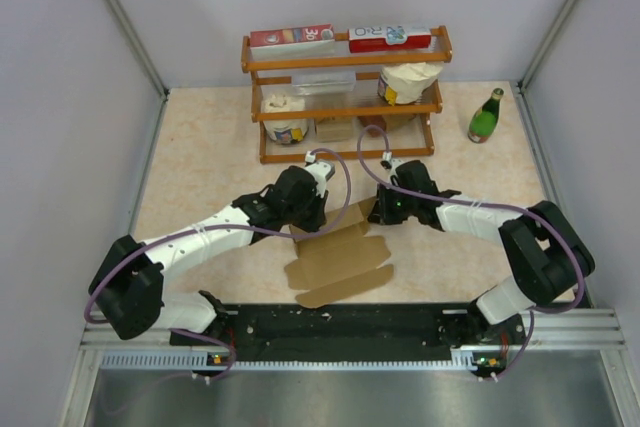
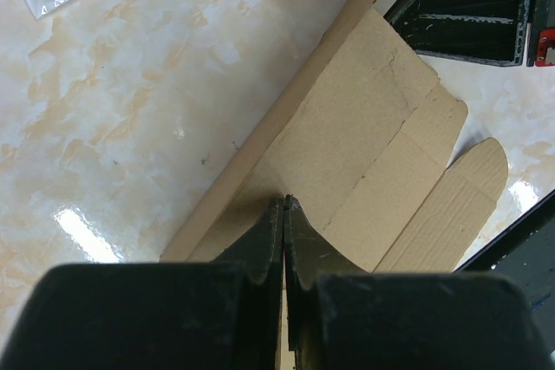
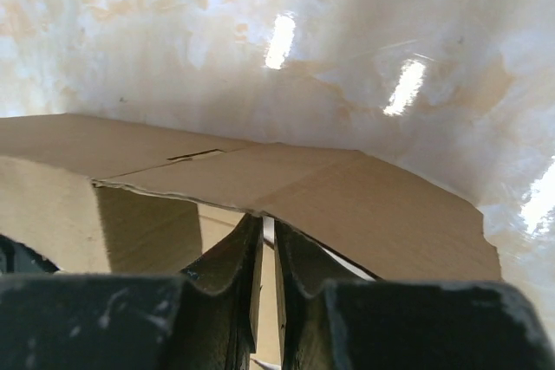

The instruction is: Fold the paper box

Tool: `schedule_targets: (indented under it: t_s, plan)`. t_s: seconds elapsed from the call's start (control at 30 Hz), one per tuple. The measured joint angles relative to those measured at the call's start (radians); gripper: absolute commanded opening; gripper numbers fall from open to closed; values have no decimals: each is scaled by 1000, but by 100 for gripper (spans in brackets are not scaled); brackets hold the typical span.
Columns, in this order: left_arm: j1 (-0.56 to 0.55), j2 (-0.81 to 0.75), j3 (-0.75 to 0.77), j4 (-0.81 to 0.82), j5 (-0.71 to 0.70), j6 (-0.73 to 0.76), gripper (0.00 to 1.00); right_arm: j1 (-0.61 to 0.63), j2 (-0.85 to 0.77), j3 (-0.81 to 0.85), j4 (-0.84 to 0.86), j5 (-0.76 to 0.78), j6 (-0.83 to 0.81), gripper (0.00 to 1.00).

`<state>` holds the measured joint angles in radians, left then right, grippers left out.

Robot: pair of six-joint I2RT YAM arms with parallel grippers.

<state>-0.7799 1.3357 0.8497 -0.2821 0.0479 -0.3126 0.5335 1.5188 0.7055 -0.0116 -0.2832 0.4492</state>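
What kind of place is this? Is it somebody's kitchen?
Probably not a kitchen: it looks like a robot test booth. Plain white walls close in a marble-look tabletop, two black-and-white robot arms are bolted to a black rail, and a small wooden shelf rack holds red-and-white cartons like props.

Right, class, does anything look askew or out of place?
The paper box lies skewed, partly flat, the left gripper against a panel and the right gripper at its right end flap. The green bottle stands alone beside the wooden shelf.

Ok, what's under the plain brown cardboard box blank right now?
Only beige marbled tabletop shows around the brown cardboard box; its near flaps lie flat on it. Anything beneath the panels is covered.
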Motion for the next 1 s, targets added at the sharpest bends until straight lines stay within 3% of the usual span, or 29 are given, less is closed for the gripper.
schedule_targets:
  t_s: [1.0]
  plan:
    - [-4,0,-7,10,-6,-3,0,-2,80,-14,154,-196,69,9]
